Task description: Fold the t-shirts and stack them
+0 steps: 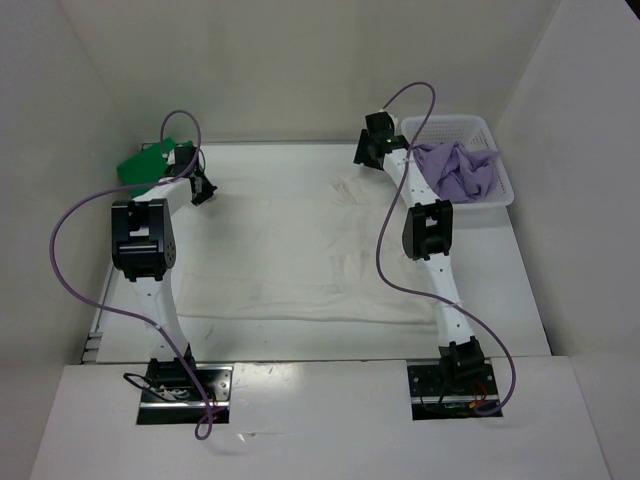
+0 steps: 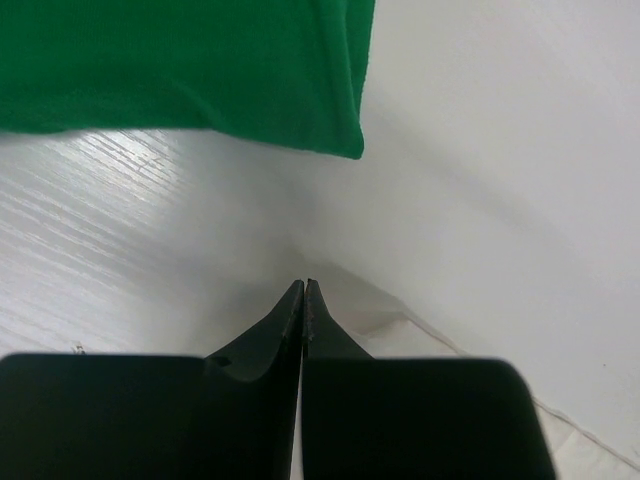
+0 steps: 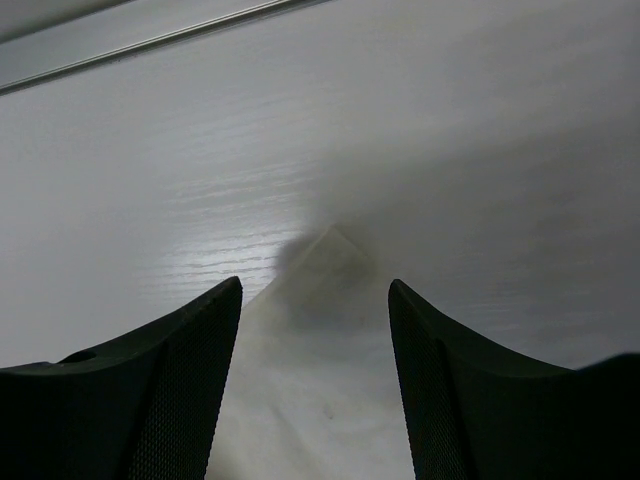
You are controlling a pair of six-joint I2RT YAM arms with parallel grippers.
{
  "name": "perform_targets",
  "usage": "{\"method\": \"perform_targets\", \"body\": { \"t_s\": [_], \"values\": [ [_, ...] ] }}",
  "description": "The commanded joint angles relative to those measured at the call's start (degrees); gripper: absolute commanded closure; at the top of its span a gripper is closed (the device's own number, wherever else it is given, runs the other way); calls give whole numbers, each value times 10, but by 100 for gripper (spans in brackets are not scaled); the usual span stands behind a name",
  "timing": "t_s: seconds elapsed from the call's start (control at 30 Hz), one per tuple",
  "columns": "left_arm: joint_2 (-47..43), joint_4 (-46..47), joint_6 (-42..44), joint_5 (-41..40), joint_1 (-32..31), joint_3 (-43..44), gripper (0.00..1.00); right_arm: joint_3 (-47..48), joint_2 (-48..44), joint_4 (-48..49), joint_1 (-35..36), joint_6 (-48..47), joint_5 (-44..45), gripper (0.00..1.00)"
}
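Tabletop (image 1: 500,290): white, with pale walls on three sides.

Cream-white t-shirt (image 1: 300,260): the largest item. It lies spread flat across the middle of the table, between the two arms. It shows little contrast against the white surface, so its far edge and sleeves are hard to trace.

White mesh basket (image 1: 450,120): one, at the far right corner. It holds the lavender t-shirt (image 1: 460,170), crumpled, and nothing else that can be seen.

Green t-shirt (image 1: 140,165): at the far left corner of the table, outside the basket. The left arm partly covers it from above, and the left wrist view cuts it off at the top (image 2: 180,60).

Count: three t-shirts, one basket, two grippers.

Left gripper (image 1: 203,190): at the far left of the cream shirt, near the green one. Its jaws are pressed together (image 2: 304,290), with the tips at a cream cloth corner (image 2: 385,325). Whether cloth is pinched between them cannot be told.

Right gripper (image 1: 362,152): at the far right of the cream shirt, beside the basket. Its jaws are spread wide (image 3: 315,290) and hold nothing. A shirt corner (image 3: 320,340) lies on the table between them.
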Motion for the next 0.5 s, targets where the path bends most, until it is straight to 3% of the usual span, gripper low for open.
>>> {"method": "perform_targets", "body": {
  "t_s": [0.0,0.2,0.4,0.47],
  "values": [
    [-28,12,2,16,-2,5,100,35,11,-3,-9,-13,23,34],
    [-28,12,-4,28,-2,10,100,35,29,4,-9,-13,11,35],
    [-34,7,-9,33,-2,10,100,46,45,15,-9,-2,-1,45],
    [-40,7,-9,33,-2,5,100,46,51,15,-9,-2,-1,52]
  ]
}}
